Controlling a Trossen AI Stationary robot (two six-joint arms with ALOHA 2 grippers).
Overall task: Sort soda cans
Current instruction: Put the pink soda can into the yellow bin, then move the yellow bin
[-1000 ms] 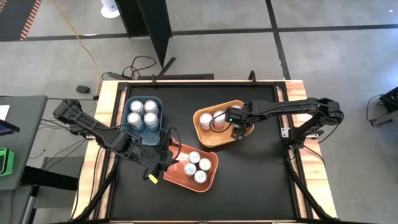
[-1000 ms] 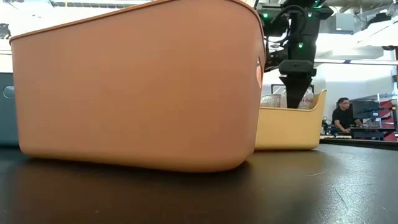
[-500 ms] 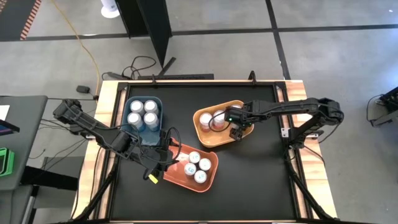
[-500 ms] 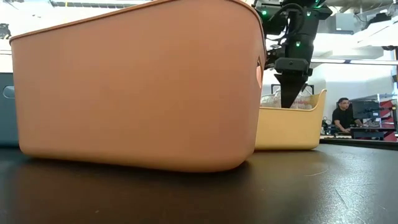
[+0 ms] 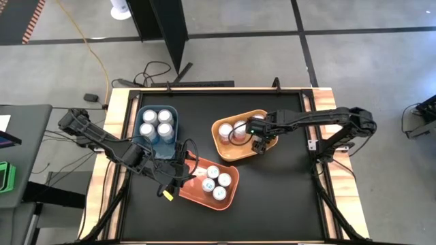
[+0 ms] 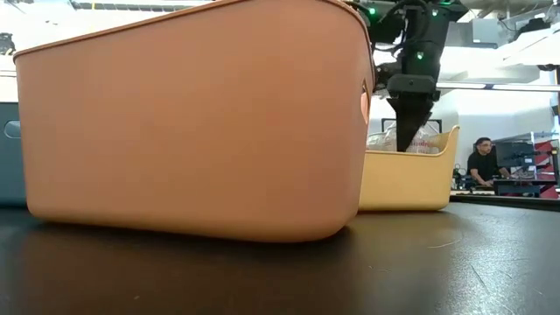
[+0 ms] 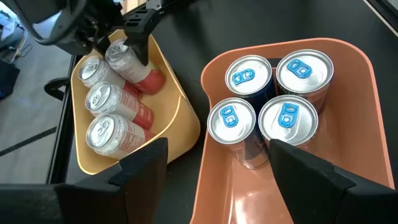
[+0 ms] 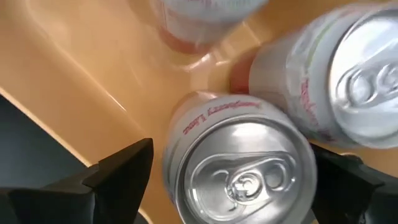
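On the table all visible cans (image 7: 115,102) sit binned; my right gripper (image 5: 257,139), jaws apart, over yellow bin (image 5: 225,151); left gripper (image 5: 178,170) jaws apart, empty.

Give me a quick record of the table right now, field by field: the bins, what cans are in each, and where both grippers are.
Blue bin: four cans standing upright.
Yellow bin: pink-and-white cans, four showing in the left wrist view.
Orange bin: four blue-tabbed cans standing close together.
Right gripper: open, over the yellow bin, fingers either side of a can top.
Left gripper: open, at the orange bin's end, holding nothing.
Background: a person sits beyond the table.
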